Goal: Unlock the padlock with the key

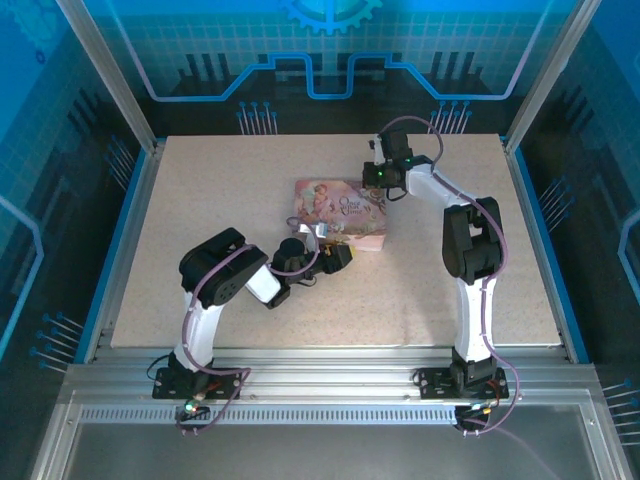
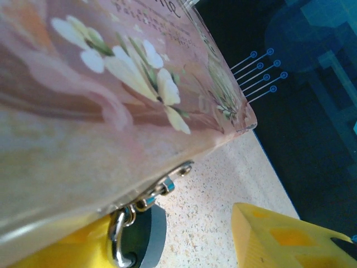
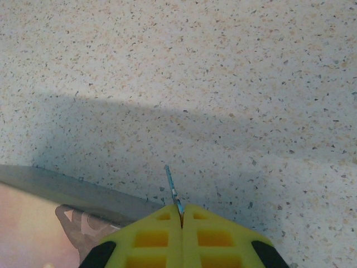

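Pink, white-flowered tin (image 2: 111, 84); greenish-grey padlock (image 2: 148, 231); grey key (image 3: 172, 187); beige speckled table (image 3: 223, 84).

A robot lab cell: aluminium-profile frame (image 1: 320, 378), blue circuit-patterned panels (image 1: 200, 50) walling in a speckled table (image 1: 220, 190).

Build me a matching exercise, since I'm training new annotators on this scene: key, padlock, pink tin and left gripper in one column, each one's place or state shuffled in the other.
Things:
1. key
2. padlock
3. pink tin
4. left gripper

Places or states:
A. lies flat on the speckled table
B. open, a yellow finger on either side of the padlock
C. pinched in the shut right gripper
D. hooked through the tin's metal clasp

Pairs: 1-C, 2-D, 3-A, 4-B
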Available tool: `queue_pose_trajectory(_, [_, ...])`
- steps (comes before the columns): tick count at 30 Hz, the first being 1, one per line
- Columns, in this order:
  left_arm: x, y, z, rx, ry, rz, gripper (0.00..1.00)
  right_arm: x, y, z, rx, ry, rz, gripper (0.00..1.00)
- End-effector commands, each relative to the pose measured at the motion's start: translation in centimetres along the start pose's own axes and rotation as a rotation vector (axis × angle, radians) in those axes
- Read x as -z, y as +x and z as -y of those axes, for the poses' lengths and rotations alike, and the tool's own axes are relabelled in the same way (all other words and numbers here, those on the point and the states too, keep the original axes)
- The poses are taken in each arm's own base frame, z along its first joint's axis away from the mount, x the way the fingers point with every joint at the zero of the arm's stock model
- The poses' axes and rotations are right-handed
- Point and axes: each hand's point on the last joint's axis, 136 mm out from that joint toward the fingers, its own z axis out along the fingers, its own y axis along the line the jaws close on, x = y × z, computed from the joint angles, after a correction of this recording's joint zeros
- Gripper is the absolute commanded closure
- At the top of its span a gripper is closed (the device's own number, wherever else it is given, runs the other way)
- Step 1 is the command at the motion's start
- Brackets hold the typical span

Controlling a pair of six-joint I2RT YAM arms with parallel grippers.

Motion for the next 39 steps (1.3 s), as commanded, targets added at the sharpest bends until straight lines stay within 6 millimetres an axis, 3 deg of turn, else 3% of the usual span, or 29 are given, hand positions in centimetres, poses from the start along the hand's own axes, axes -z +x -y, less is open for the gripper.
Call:
queue_pose_trajectory(1, [-0.1, -0.6, -0.2, -0.009, -0.003, 0.024, 0.51, -0.9, 6.1, -1.0, -0.015, -0.018, -0.2, 1.0])
queue_pose_trajectory(5, [0.5, -1.2, -0.3, -0.001, 0.009, 0.054, 0.42, -0.8, 6.1, -1.0, -0.01, -0.016, -0.196, 1.0])
queue_pose_trajectory(11, [-0.3, 0.4, 0.7, -0.004, 0.036, -0.002, 0.31, -1.0, 6.2, -1.0, -0.019, -0.021, -0.2, 1.0])
queue_pose_trajectory(15, [-0.6, 0.8, 0.6, 0.006, 0.035, -0.008, 0.29, -1.1, 6.3, -1.0, -0.018, -0.02, -0.204, 1.0])
queue_pose_trajectory(18, [-0.5, 0.6, 0.4, 0.001, 0.023, 0.004, 0.31, -1.0, 6.2, -1.1, -0.015, -0.02, -0.203, 1.0])
queue_pose_trajectory(26, [0.3, 0.2, -0.9, 0.017, -0.018, -0.005, 0.55, -0.9, 6.1, -1.0, -0.012, -0.02, -0.2, 1.0])
queue_pose_trajectory(33, [1.0, 0.1, -1.9, 0.026, -0.055, -0.012, 0.58, -1.0, 6.2, -1.0, -0.012, -0.02, -0.2, 1.0])
queue_pose_trajectory(39, [1.7, 0.0, -2.9, 0.039, -0.1, -0.022, 0.5, -1.0, 6.3, -1.0, -0.014, -0.021, -0.201, 1.0])
